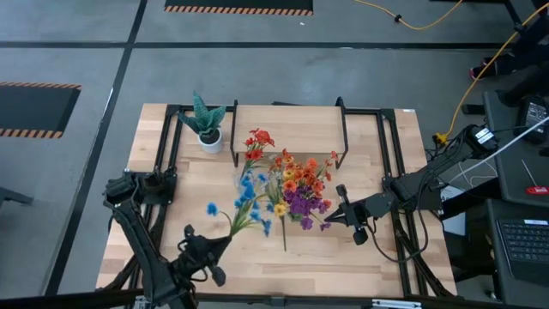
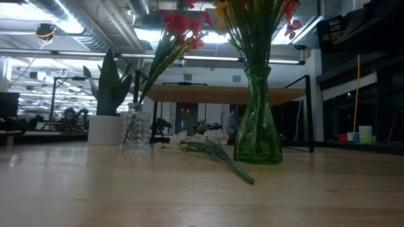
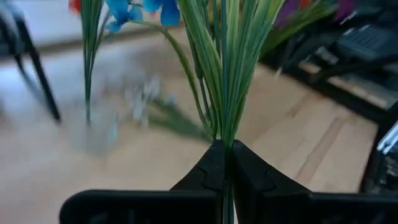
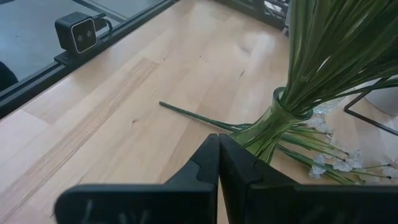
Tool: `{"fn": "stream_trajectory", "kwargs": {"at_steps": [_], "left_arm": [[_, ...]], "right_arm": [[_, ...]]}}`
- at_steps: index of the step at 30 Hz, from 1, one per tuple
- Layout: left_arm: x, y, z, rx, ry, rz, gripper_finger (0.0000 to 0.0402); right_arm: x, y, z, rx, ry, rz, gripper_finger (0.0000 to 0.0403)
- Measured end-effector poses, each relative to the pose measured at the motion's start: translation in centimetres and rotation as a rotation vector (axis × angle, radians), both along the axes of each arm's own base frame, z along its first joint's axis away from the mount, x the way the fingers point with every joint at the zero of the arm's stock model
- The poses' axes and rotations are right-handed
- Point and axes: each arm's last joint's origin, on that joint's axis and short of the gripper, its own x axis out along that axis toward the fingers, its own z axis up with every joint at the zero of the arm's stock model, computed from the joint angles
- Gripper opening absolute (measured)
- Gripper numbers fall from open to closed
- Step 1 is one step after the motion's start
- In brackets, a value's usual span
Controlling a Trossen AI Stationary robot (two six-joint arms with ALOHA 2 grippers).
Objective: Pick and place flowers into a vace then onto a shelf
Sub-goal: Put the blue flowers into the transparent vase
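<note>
Most flowers [image 1: 292,184] already stand in the green vase [image 2: 258,120]; the left tool [image 3: 225,163], clamped on blue-flowered stems [image 1: 244,193], must add them, right tool [image 4: 219,163] together, shelf [image 1: 287,129] placement remaining.

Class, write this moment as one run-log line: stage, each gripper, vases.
stage: loading flowers | left gripper: shut on blue flower stems | right gripper: shut, empty | green vase: full, on table | clear vase: red flowers

The worktop [image 1: 360,257] at the frame's lower centre is pale wood with a smooth, faintly shiny finish. Centre-right in the low view, the green vase [image 2: 257,120] is glossy clear glass; left of it the small vase [image 2: 136,129] is colourless cut glass. The flowers [image 1: 287,184] look like matt cloth and plastic.
</note>
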Motion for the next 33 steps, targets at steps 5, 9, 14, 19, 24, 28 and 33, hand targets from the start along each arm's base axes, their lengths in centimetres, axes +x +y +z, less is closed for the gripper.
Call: {"fn": "stream_trajectory", "kwargs": {"at_steps": [5,9,14,19,24,28,33], "left_arm": [[0.0,-0.1,0.7,0.195,-0.135,-0.097,0.0004],[0.5,0.1,1.0,0.311,-0.208,-0.124,0.0004],[2.1,1.3,1.0,0.305,-0.208,-0.065,0.0005],[3.7,2.7,1.0,0.320,-0.165,-0.005,0.0005],[4.7,3.7,0.9,0.361,-0.119,0.026,0.0005],[5.2,4.2,0.9,0.368,-0.108,0.042,0.0005],[5.2,4.2,0.9,0.358,-0.096,0.047,0.0004]], "right_arm": [[0.0,0.0,0.0,0.000,0.000,0.000,0.0010],[0.0,0.0,0.0,0.000,0.000,0.000,0.0010],[0.0,0.0,0.0,0.000,0.000,0.000,0.0010],[0.0,0.0,0.0,0.000,0.000,0.000,0.0010],[0.0,0.0,0.0,0.000,0.000,0.000,0.0010],[0.0,0.0,0.0,0.000,0.000,0.000,0.0010],[0.0,0.0,0.0,0.000,0.000,0.000,0.0010]]}}
